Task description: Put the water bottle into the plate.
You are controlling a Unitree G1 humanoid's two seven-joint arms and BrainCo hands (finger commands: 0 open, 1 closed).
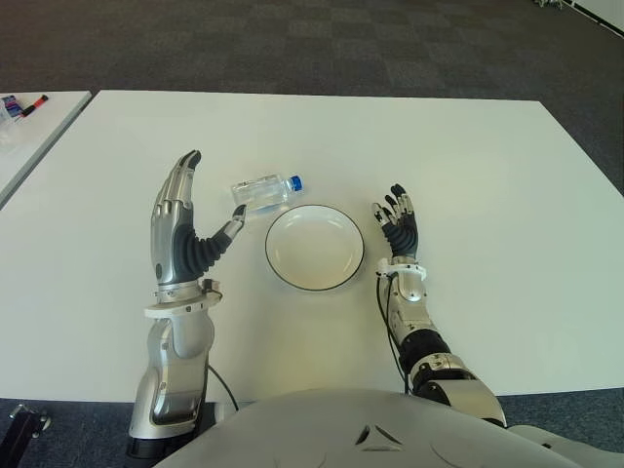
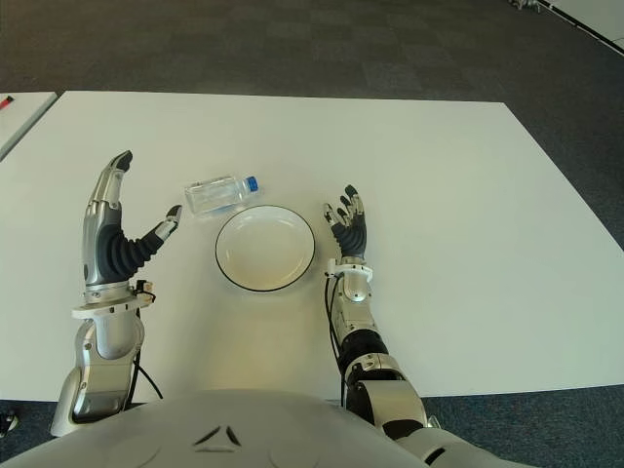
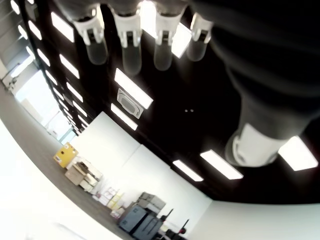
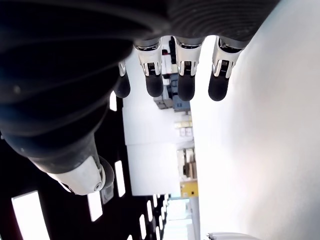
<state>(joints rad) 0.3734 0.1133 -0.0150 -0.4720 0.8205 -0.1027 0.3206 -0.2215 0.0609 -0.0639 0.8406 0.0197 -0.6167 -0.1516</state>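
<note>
A clear water bottle (image 1: pixel 263 190) with a blue cap lies on its side on the white table (image 1: pixel 487 166), just beyond the far-left rim of the white plate (image 1: pixel 351 268). The plate has a dark rim and holds nothing. My left hand (image 1: pixel 200 210) is raised to the left of the bottle, fingers straight and spread, thumb tip close to the bottle's near end, holding nothing. My right hand (image 1: pixel 395 219) shows just right of the plate, fingers spread, holding nothing. Both wrist views show spread fingers (image 4: pixel 185 85).
A second white table (image 1: pixel 29 132) stands at the far left with small items on it, including a red-capped marker (image 1: pixel 31 103). Dark carpet (image 1: pixel 322 44) lies beyond the table's far edge.
</note>
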